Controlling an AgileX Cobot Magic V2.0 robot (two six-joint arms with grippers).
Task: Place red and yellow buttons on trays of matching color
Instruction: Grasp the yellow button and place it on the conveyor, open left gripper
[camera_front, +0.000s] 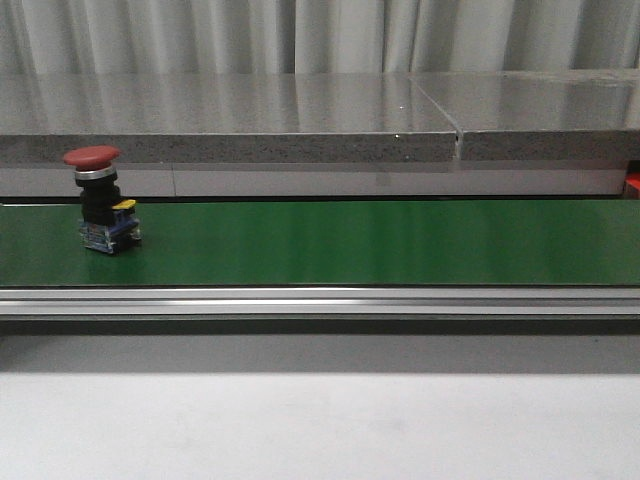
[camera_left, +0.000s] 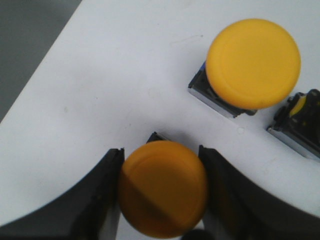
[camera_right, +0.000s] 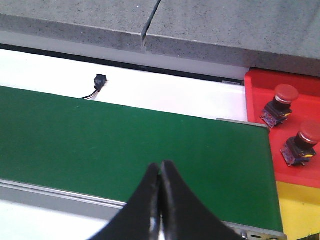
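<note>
I see the left end effector (camera_left: 162, 192) clamped on a yellow mushroom-head push button (camera_left: 162, 195). Right end effector (camera_right: 160, 172) closed, empty, above the green conveyor belt (camera_right: 125, 145). A red mushroom-head push button (camera_front: 100, 198) stands far left on the belt.

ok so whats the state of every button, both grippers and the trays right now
red button on the green belt: upright, untouched
left gripper: shut on a yellow button
second yellow button: upright on the white surface, free
right gripper: shut, empty, above the belt
red tray: holds two red buttons
yellow tray: dark button body just visible at its edge
</note>
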